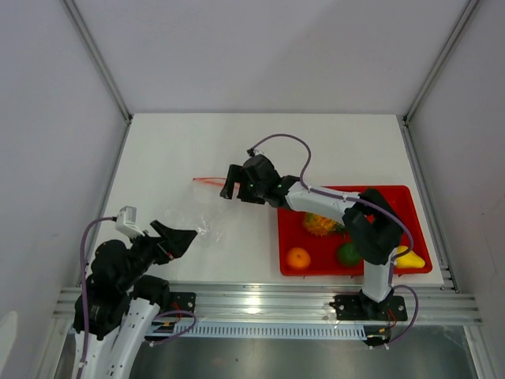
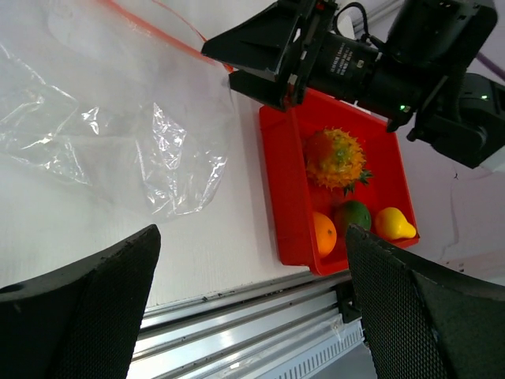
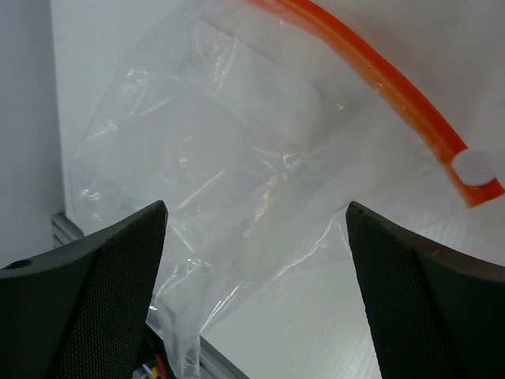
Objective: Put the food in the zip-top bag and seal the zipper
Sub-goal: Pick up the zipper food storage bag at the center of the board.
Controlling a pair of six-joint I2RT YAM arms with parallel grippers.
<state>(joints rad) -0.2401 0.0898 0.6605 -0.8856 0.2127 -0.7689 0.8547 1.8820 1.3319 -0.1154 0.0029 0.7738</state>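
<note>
Though bag (image 1: 188, 223) faint from above, right wrist shows zipper (image 3: 379, 79) (orange); left tool (image 2: 251, 237), right tool (image 3: 256, 207) spread.

White table (image 1: 197, 150), pale grey walls (image 1: 47, 118)

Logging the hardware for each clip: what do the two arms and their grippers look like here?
The left arm and right arm are black with white link sections, each trailing a lilac cable. The left gripper and right gripper have wedge-shaped black fingers with a dimpled texture.
</note>
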